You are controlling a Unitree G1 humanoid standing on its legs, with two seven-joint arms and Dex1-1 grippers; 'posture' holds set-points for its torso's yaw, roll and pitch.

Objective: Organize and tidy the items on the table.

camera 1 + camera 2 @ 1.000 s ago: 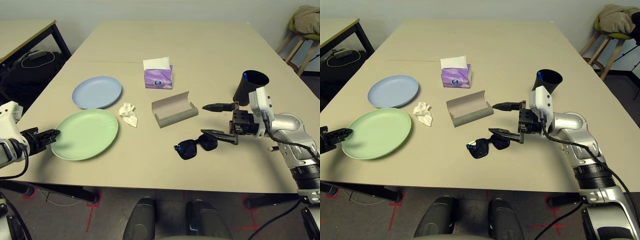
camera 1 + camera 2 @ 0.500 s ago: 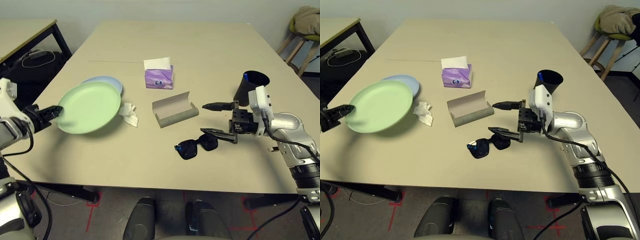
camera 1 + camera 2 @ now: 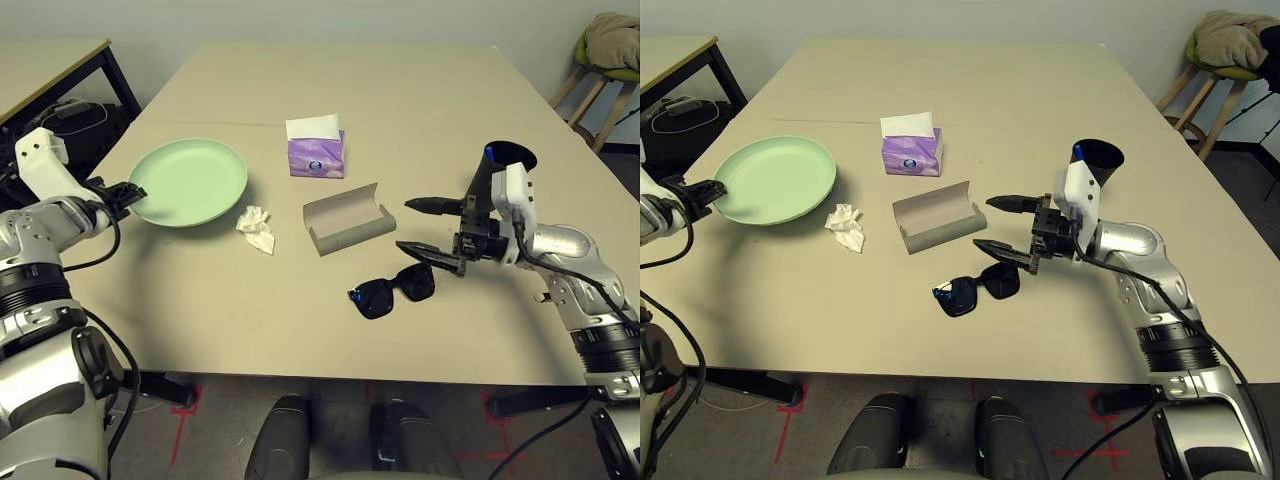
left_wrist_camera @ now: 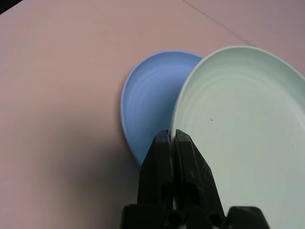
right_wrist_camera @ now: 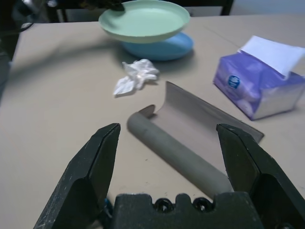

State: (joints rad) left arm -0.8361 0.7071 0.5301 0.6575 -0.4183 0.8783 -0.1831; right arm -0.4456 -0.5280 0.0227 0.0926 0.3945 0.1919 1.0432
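Pinching the rim of the green plate (image 3: 190, 181), our left gripper (image 3: 122, 194) holds it lifted above the blue plate (image 4: 147, 105), which lies on the table (image 3: 420, 90). Our right gripper (image 3: 432, 228) hangs with fingers spread wide just above the sunglasses (image 3: 392, 292), gripping nothing. We see the grey case (image 3: 348, 218) lying open just beyond the sunglasses, the crumpled tissue (image 3: 256, 229) between case and plates, the tissue box (image 3: 316, 152) farther back, and the black cup (image 3: 500, 170) beside our right forearm.

tissue (image 3: 256, 229) left of glasses case (image 3: 349, 217), sunglasses (image 3: 393, 292) in front
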